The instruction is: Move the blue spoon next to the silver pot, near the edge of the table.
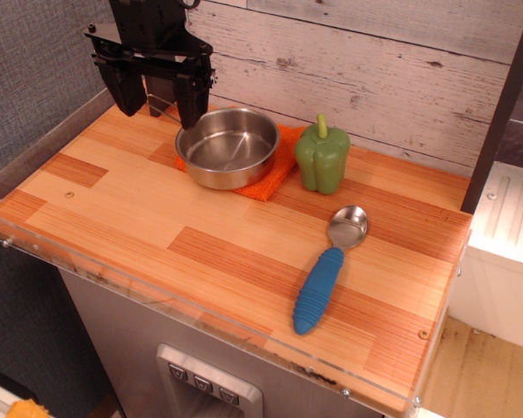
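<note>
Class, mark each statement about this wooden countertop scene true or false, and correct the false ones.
1. The shallow round stainless-steel pot sits on an orange cloth. True.
2. The blue-handled spoon with a silver metal bowl lies inside the pot. False: it lies on the wooden plank table, apart from the pot.
3. The black gripper holds the spoon. False: it is open, empty, beside the pot.
4. The green toy bell pepper stands upright. True.
</note>
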Controlling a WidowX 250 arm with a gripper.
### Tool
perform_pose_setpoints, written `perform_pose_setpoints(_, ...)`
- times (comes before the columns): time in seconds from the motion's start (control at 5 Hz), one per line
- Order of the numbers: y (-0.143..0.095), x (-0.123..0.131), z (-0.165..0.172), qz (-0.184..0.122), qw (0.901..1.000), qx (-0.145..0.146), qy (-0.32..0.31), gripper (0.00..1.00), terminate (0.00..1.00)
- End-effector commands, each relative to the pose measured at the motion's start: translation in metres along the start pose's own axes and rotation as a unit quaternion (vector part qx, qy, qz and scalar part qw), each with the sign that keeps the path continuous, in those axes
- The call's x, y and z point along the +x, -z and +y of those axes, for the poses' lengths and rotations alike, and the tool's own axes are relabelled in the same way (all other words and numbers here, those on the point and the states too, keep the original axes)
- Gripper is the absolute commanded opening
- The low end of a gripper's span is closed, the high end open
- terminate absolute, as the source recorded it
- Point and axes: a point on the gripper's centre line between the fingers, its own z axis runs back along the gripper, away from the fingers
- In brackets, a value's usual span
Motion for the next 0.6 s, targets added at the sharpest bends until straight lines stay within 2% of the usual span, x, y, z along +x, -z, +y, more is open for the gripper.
perform_pose_setpoints(0.0, 0.000, 0.000, 0.000, 0.000, 1.0000, 0.000, 0.000, 1.00, 0.00)
perform_pose_setpoints(0.4, 0.008, -0.024, -0.056, 0.000, 0.9988, -0.023, 0.043, 1.00, 0.00)
